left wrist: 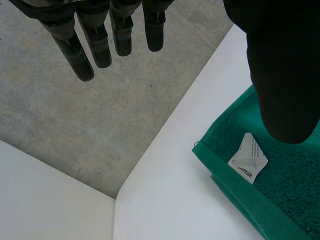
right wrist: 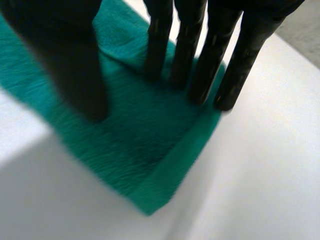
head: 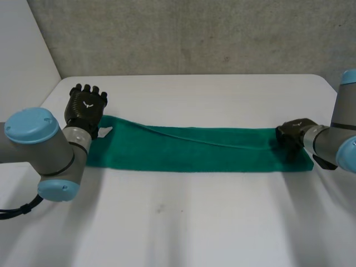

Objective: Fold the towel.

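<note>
Towel point(head: 189, 149) is a long green strip lying left to right across the middle of the table point(head: 183, 222), doubled lengthwise by the look of it.

Main risk I see: the right hand point(head: 293, 136) just has its straight fingers point(right wrist: 202, 70) and thumb planted on the right end with no pinch, so a lift could slip off or drag the strip crooked.

The left hand point(head: 84, 108) hovers at the far left corner. Its fingers point(left wrist: 100, 45) are straight and touch nothing, and the thumb is over the cloth by the label point(left wrist: 247, 157). If only one end goes up, the layers could split apart.
</note>
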